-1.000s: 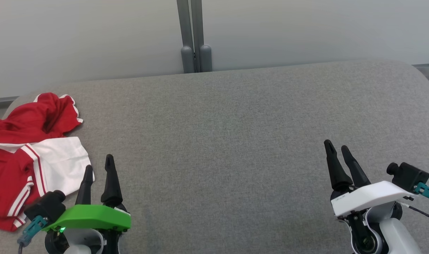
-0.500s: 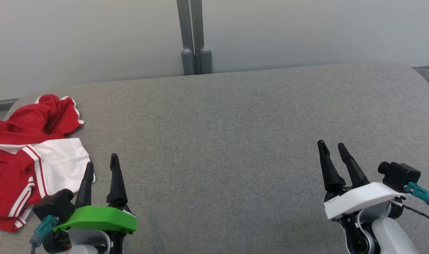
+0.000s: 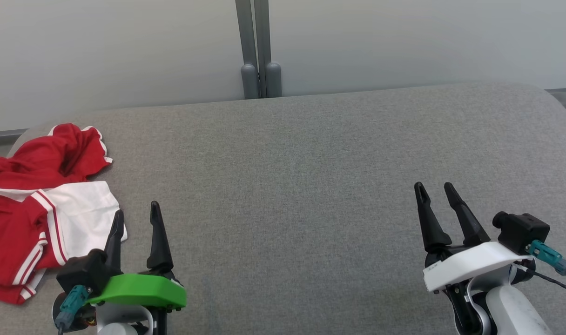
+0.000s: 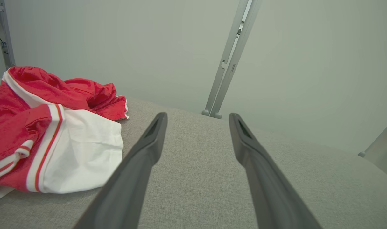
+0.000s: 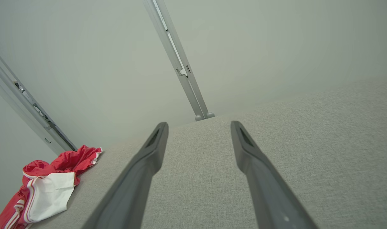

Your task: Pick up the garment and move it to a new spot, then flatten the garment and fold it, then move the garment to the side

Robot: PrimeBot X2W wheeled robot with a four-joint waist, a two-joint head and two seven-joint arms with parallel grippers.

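Note:
A crumpled red and white garment with striped trim lies at the left edge of the grey padded surface. It also appears at the left of the left wrist view, garment, and small at the lower left of the right wrist view, garment. My left gripper stands open just right of the garment's white panel, its left finger close beside the cloth edge, nothing held. My right gripper is open and empty far to the right.
A pale wall with a grey vertical post runs behind the surface. The surface's rounded corners fall away at the far left and at the right corner. Bare grey fabric stretches between the two grippers.
The head view has shifted slightly. Both grippers have moved a little in the picture, the left one to the right, the right one leftward. The garment lies as before.

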